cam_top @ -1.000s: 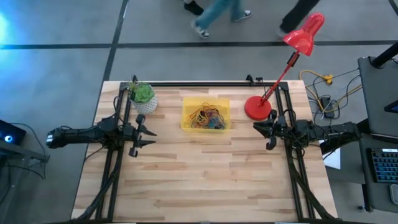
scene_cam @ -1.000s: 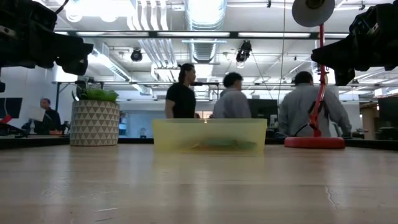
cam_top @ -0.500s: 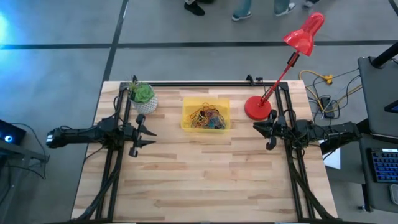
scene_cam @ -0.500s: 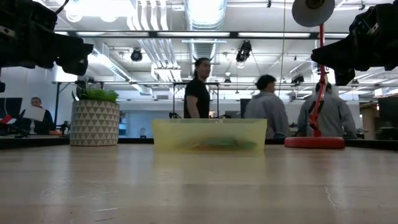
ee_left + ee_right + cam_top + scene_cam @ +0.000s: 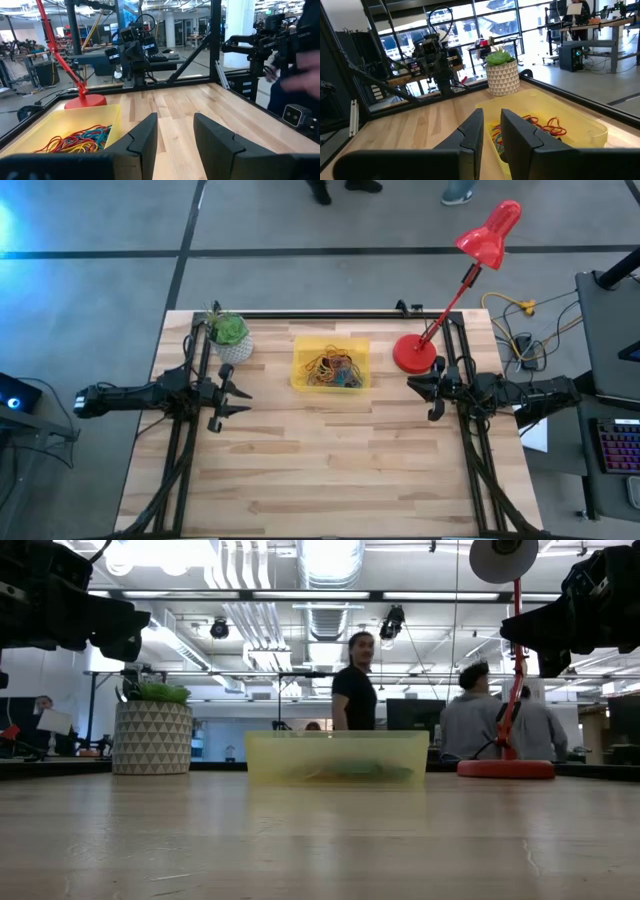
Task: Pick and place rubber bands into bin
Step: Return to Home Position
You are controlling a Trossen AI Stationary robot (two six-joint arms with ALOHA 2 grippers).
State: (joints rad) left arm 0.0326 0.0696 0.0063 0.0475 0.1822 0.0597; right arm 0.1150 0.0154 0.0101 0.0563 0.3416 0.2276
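Note:
The bin, a shallow translucent yellow tray, rests flat on the table near the middle of the far side. A tangle of rubber bands in red, yellow, blue and green lies inside it, and they also show in the left wrist view and the right wrist view. My left gripper hovers open at the table's left side, pointing right. My right gripper hovers at the right side, pointing left, its fingers a narrow gap apart. Both stand clear of the bin.
A white patterned plant pot stands left of the bin. A red lamp's base stands right of it, close to my right gripper, with its stem leaning past the far right corner. Bare wood fills the table's near half. People walk beyond the far edge.
Both arms and the bin have kept still. Only the people behind the table have walked along, toward the right in the low view.

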